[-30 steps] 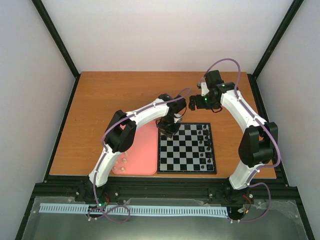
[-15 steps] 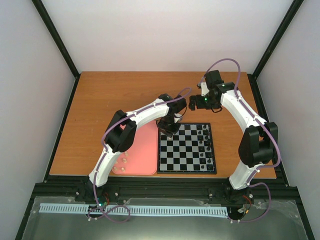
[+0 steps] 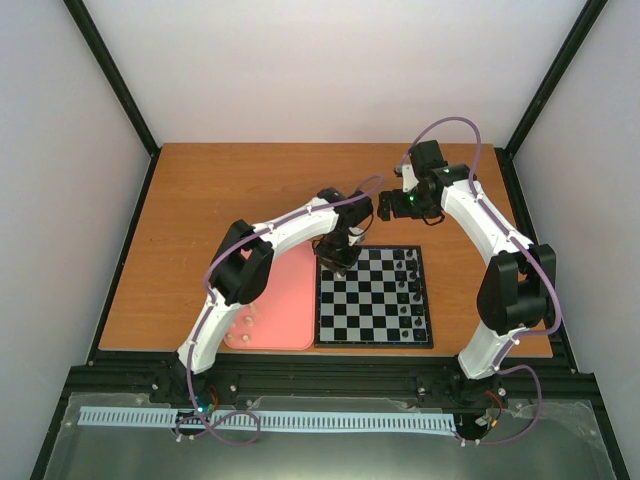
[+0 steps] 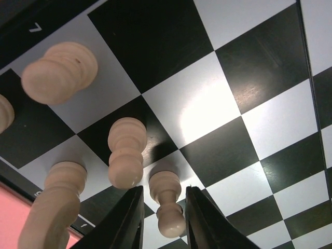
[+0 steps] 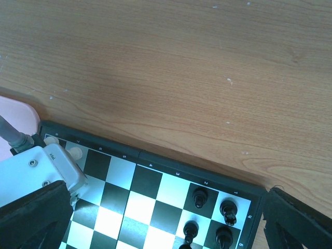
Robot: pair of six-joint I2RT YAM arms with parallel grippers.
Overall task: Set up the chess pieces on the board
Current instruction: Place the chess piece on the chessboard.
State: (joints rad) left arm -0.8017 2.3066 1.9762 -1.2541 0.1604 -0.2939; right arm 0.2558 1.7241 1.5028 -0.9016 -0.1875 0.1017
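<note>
The board (image 3: 372,345) lies at the table's near right. My left gripper (image 3: 338,258) hangs low over its far-left corner. In the left wrist view its fingers (image 4: 127,218) stand slightly apart around a cream pawn (image 4: 167,205) that stands on the board (image 4: 207,109). A narrow gap shows on the left side of the pawn. Four more cream chess pieces (image 4: 126,153) stand beside it. My right gripper (image 3: 385,207) hovers beyond the board's far edge, open wide and empty (image 5: 163,218).
Black pieces (image 3: 405,285) fill the board's right columns and show in the right wrist view (image 5: 199,197). A pink tray (image 3: 285,300) lies left of the board with a few cream pieces (image 3: 245,325) at its near end. Bare wood lies beyond the board.
</note>
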